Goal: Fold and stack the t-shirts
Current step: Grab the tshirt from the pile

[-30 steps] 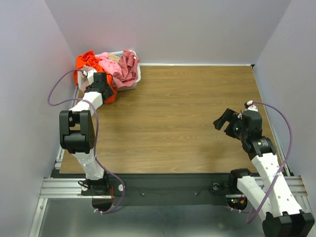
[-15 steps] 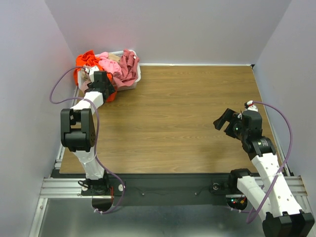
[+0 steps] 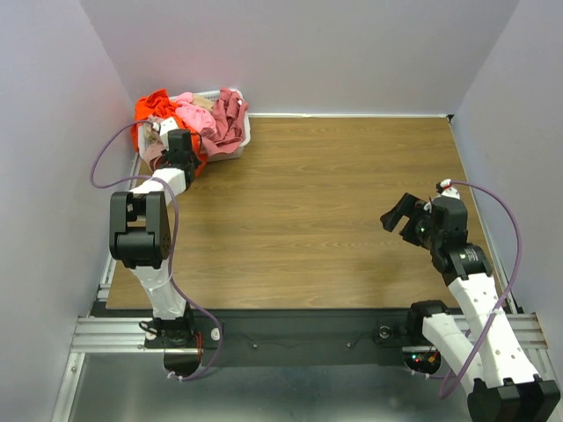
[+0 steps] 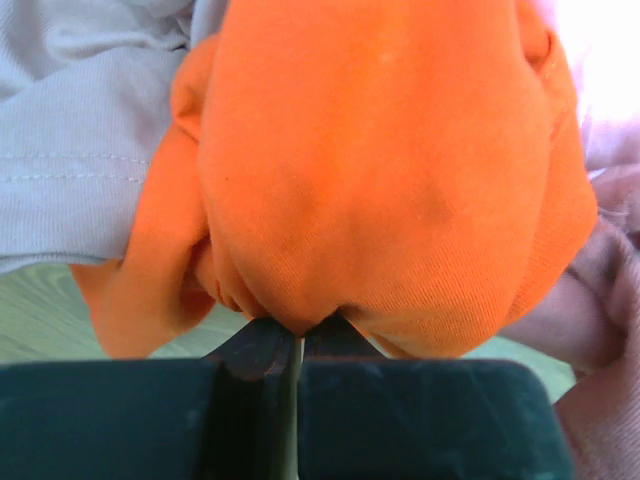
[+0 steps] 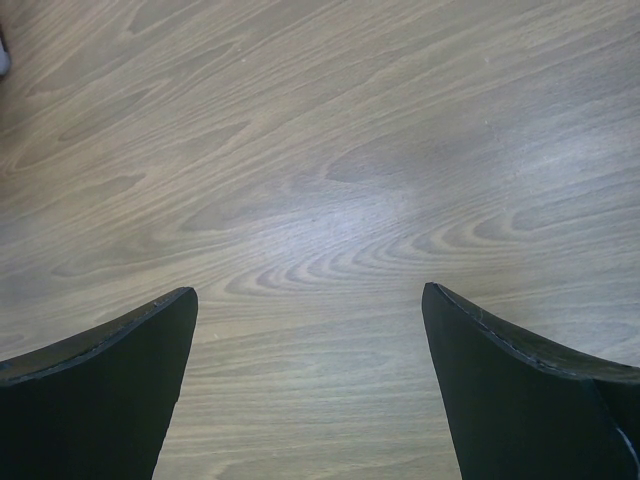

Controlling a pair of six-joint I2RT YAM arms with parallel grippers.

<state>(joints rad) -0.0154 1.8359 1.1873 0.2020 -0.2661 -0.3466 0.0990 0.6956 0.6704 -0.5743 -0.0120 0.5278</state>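
My left gripper point(image 4: 297, 335) is pinched almost shut on a fold of the orange shirt point(image 4: 380, 170), with only a thin slit between the jaws. From above it sits at the table's point(image 3: 325, 193) 10 o'clock corner, against the heap in the basket point(image 3: 245, 134), where the orange shirt lies with the pink shirt point(image 3: 192, 114) and maroon shirt point(image 3: 230, 110). How much cloth it has, I can't quite tell. My right gripper point(image 5: 310, 300) is spread wide at 3 o'clock, above bare wood, holding nothing.

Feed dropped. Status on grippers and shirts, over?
Left gripper shut on plain orange cotton t-shirt at white plastic lattice basket. Right gripper open over wooden table. No shirt folded. Nothing blocking.
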